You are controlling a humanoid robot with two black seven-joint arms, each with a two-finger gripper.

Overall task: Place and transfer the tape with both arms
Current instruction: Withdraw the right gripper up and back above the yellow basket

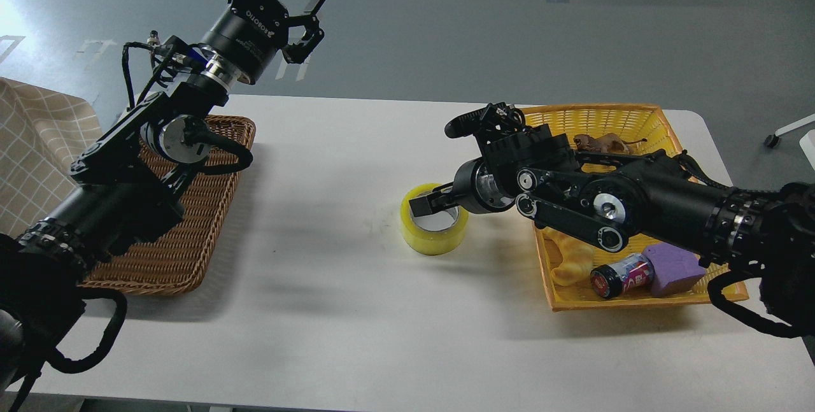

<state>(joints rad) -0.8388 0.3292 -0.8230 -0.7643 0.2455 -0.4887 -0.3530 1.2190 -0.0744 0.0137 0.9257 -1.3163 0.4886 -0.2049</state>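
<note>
The tape (433, 237), a thick yellow roll with a pale inner core, lies flat on the white table (331, 310) near its middle. My right gripper (438, 167) is open right beside and above it. Its fingers hang over the roll, one behind the other. I cannot tell if the fingers touch the roll. My left gripper (274, 1) is open and empty, raised high above the table's far left edge.
A brown wicker tray (191, 240) lies at the left under my left arm. A yellow basket (611, 116) at the right holds a toy animal (602, 141), a yellowish bread toy (570, 262), a can (621, 275) and a purple block (675, 265). A checked cloth (32, 151) is at far left.
</note>
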